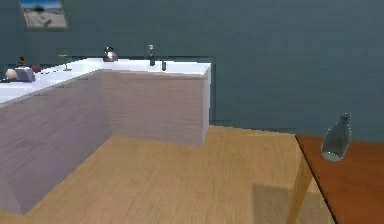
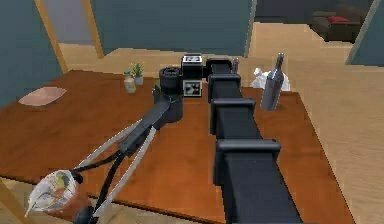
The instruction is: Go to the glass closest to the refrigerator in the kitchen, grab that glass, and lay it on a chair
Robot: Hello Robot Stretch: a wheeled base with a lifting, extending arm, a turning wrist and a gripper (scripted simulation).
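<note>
Arm (image 2: 240,140) reaches out across brown table (image 2: 60,135). Gripper (image 2: 85,190) angles toward near left, likely because clear glass (image 2: 55,192) is at that corner. Glass lies right at my fingertips, by table's near-left edge; resting or lifted, cannot tell. Finger state unreadable; cannot tell if I hold anything. Bottle (image 2: 272,82) stands far right, well apart from gripper, so judged no obstacle.

A brown wooden table (image 2: 40,135) carries a pink dish (image 2: 42,97) near its left edge and a small potted plant (image 2: 132,77) toward its far edge. A tall grey bottle (image 2: 273,84) stands near the right edge, with a crumpled white thing (image 2: 290,85) just beside it. An L-shaped white countertop (image 1: 180,70) bears a kettle (image 1: 109,54) and a dark bottle (image 1: 152,54).
</note>
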